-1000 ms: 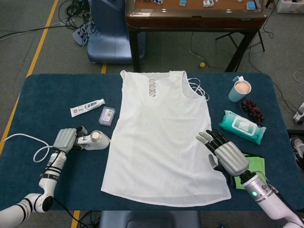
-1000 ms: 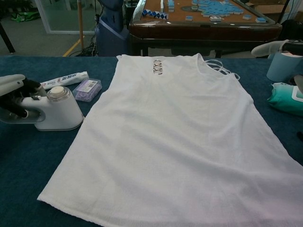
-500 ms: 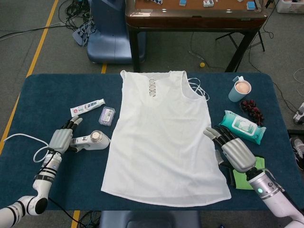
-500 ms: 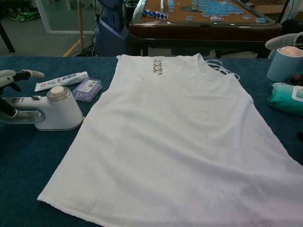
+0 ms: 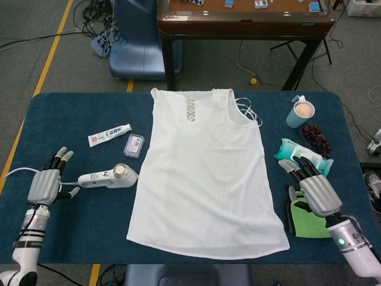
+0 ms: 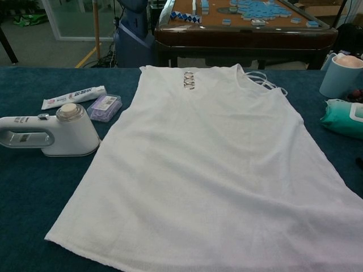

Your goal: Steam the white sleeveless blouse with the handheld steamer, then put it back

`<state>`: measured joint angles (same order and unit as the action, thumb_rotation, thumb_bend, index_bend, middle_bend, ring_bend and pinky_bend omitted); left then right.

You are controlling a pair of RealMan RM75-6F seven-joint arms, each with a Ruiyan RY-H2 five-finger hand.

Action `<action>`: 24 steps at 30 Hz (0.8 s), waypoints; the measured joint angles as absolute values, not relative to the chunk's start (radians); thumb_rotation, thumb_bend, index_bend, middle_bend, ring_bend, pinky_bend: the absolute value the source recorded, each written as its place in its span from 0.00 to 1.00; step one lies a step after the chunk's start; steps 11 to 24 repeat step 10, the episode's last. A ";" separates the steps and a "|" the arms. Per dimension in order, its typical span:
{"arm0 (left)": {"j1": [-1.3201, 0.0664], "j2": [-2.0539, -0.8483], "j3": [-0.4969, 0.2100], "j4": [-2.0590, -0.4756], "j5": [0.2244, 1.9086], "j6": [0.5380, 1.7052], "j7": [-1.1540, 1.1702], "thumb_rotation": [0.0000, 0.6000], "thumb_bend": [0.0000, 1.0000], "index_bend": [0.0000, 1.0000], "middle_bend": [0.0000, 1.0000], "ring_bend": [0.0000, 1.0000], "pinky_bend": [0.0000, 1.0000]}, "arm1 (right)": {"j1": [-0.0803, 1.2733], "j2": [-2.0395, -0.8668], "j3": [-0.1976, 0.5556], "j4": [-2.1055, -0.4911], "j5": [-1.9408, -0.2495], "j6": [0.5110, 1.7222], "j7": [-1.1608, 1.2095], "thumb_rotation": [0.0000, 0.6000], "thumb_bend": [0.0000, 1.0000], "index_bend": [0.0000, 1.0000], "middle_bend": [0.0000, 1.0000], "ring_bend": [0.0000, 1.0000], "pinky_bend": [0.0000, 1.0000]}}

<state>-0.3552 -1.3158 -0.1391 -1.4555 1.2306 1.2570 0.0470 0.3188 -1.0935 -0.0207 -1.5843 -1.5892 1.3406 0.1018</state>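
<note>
On the blue table, the steamer lies released at nine o'clock of the blouse; left hand and right hand spread empty, task seemingly finished.

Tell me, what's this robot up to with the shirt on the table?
Right now it handles nothing. The white blouse lies flat on the blue table. The handheld steamer lies beside it, untouched. The left hand is open, just left of the steamer's handle. The right hand is open too, off the blouse's right edge near a green cloth.
</note>
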 measured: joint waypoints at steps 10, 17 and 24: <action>-0.208 -1.263 -0.081 -1.572 1.285 1.466 0.095 1.00 0.15 0.16 0.09 0.06 0.16 | 0.225 -1.109 -0.027 -1.566 -1.588 1.452 0.078 1.00 0.43 0.00 0.16 0.00 0.01; -0.208 -1.263 -0.081 -1.572 1.285 1.466 0.095 1.00 0.15 0.16 0.09 0.06 0.16 | 0.225 -1.109 -0.027 -1.566 -1.588 1.452 0.078 1.00 0.43 0.00 0.16 0.00 0.01; -0.208 -1.263 -0.081 -1.572 1.285 1.466 0.095 1.00 0.15 0.16 0.09 0.06 0.16 | 0.225 -1.109 -0.027 -1.566 -1.588 1.452 0.078 1.00 0.43 0.00 0.16 0.00 0.01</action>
